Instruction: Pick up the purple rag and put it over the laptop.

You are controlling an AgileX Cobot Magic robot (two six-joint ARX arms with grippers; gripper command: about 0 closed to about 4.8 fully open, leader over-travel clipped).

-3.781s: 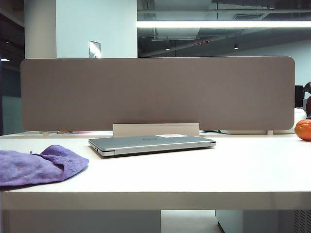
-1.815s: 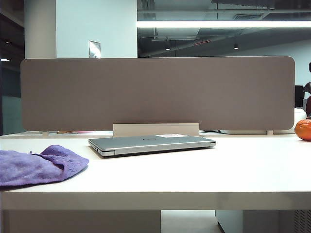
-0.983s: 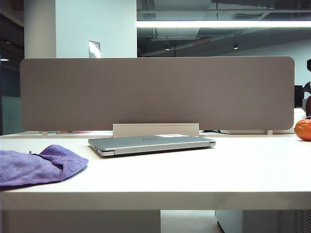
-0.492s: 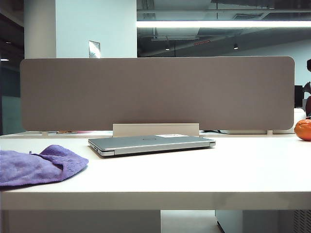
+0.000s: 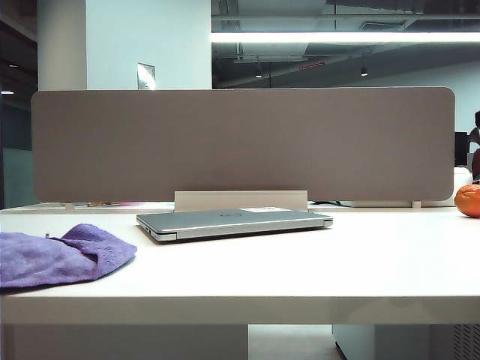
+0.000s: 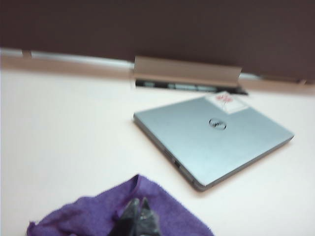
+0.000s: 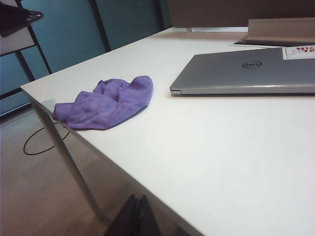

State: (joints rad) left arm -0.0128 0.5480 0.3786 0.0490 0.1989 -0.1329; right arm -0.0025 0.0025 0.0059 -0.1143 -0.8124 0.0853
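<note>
The purple rag [image 5: 60,255] lies crumpled at the left front of the white table [image 5: 360,262]; it also shows as the rag [image 6: 98,216] and the rag [image 7: 106,103]. The silver laptop [image 5: 234,221] lies closed in the middle near the divider, also the laptop [image 6: 216,137] and the laptop [image 7: 246,71]. My left gripper [image 6: 138,201] is shut and empty, hovering near the rag, not over it. My right gripper [image 7: 137,197] is shut and empty, off the table's near edge. Neither gripper appears in the exterior view.
A grey divider panel [image 5: 240,142] stands behind the laptop with a low white stand [image 5: 240,199] at its foot. An orange ball-like object [image 5: 469,199] sits at the far right. A cable [image 7: 42,142] lies on the floor beside the table leg.
None in the exterior view; rag and laptop have stayed in place.
</note>
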